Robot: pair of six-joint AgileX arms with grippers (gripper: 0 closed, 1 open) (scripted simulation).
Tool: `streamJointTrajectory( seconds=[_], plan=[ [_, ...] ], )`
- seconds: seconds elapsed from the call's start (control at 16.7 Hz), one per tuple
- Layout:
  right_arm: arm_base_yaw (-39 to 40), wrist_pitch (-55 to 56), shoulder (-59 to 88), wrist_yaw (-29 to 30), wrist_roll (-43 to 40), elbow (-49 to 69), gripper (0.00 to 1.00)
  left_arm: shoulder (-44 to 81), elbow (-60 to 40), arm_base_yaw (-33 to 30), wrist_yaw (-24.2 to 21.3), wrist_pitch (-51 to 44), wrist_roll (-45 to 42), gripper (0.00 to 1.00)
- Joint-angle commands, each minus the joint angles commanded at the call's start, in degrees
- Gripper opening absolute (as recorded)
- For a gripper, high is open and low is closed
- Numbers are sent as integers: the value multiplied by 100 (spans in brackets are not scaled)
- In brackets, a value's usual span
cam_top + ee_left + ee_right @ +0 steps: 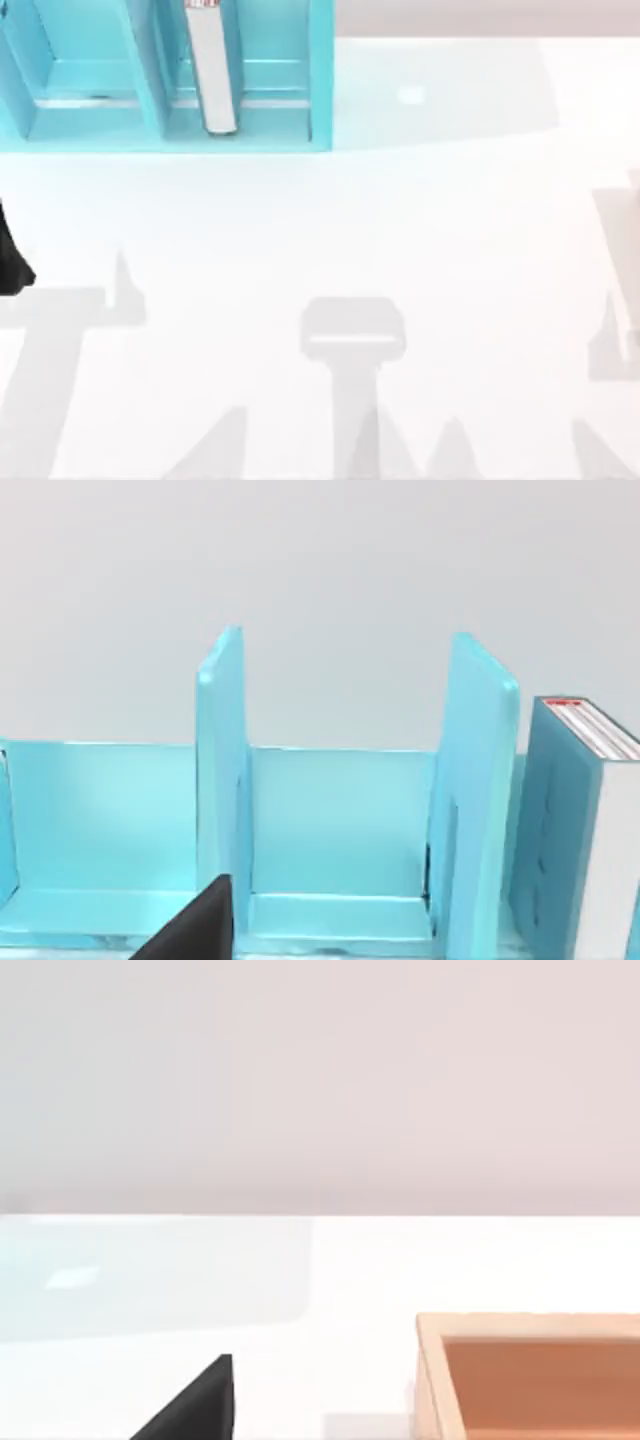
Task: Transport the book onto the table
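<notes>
The book point(212, 70) stands upright, page edges facing up, inside the rightmost compartment of the teal shelf unit point(150, 125) at the far left of the table point(400, 230) — it is not yet on the table surface. In the left wrist view the book point(590, 820) stands just beyond the shelf's right divider. The left arm point(12, 260) sits at the table's left edge; whether either pincer is released or clenched cannot be told. The right wrist view shows a wooden box point(530, 1375) resting on the table
</notes>
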State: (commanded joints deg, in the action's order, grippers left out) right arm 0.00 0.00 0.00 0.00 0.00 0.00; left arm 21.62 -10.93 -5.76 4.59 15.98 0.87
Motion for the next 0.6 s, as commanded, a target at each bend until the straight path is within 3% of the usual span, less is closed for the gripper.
streamJointTrajectory(
  seconds=[0.6],
  plan=[
    [0, 0, 0, 0, 0, 0, 100, 6545, -2192, -1248, 1100, 3338, 104, 100]
  ],
)
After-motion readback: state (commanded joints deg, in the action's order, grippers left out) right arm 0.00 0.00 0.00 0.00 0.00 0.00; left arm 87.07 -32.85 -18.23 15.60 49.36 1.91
